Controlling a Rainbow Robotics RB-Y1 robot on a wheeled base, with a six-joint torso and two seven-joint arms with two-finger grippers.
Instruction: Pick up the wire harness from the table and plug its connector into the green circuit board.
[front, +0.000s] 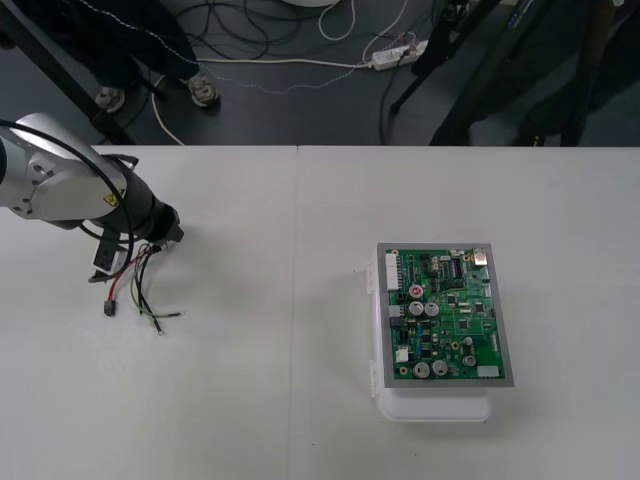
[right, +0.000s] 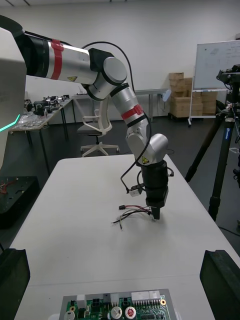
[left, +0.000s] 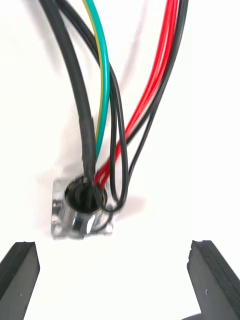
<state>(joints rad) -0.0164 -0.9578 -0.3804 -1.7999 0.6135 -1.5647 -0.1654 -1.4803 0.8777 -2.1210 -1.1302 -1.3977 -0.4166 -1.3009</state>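
At the left of the table (front: 280, 400), the left end effector (front: 158, 238) hangs spread over the wire harness (front: 143, 285). The harness lies loose on the table, its flanged metal socket (left: 82, 212) just ahead of the fingers and its black plug (front: 108, 309) free. To grasp well, I judge, descend straight, centre on the wire bundle beside the socket, and close gently so no thin wire slips out. Well apart to the right sits the green circuit board (front: 446, 315). The right end effector (right: 116, 255) waits spread near it.

Wire harness (front: 140, 288): red, black and green wires fanned flat on table (front: 300, 400), left side; black plug (front: 108, 309) unplugged; flanged metal socket (left: 82, 210) resting there
Circuit board (front: 447, 315): green, flat on white base (front: 435, 408), well apart
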